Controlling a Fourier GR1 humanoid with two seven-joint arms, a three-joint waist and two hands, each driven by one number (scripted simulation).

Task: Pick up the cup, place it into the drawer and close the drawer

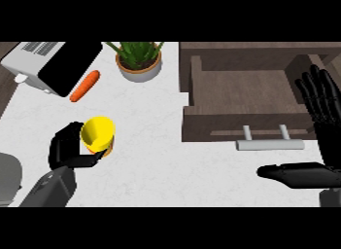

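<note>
A yellow cup point(98, 133) with an orange underside sits tilted in my left hand point(69, 148), whose fingers and thumb curl round it above the white counter at lower left. The open wooden drawer point(237, 87) lies at the upper right, its inside bare, its front panel point(248, 127) carrying a silver handle point(269, 143). My right hand point(323, 146) stands open at the right, fingers straight over the drawer's right side, thumb pointing left below the handle.
An orange carrot point(85, 86) lies at upper left beside a white and black toaster oven point(51, 65). A potted green plant point(138, 61) stands left of the drawer. A grey object point(1, 177) sits at the lower left edge.
</note>
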